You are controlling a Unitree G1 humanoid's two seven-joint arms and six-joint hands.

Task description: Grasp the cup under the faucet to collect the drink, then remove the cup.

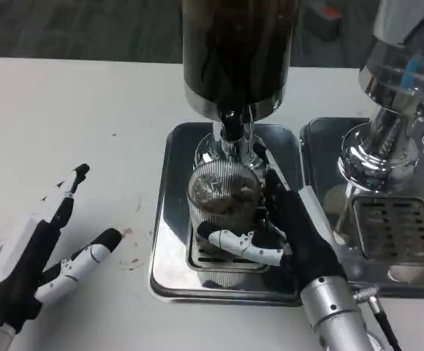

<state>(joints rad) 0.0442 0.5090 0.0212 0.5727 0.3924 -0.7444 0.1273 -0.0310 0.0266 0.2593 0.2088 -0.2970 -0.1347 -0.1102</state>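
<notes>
The robot's right hand [281, 238] is closing around a clear ribbed plastic cup [223, 194] of dark drink beneath the dispenser's black faucet [231, 124]. Its left hand [40, 252] hovers open above the white table [73, 131]. A tilted withdrawal could spill the drink.

No text, label, brand or number could be read anywhere; the dispenser [237, 51] bore no legible marking. The tabletop [66, 124] carried no sign either.
</notes>
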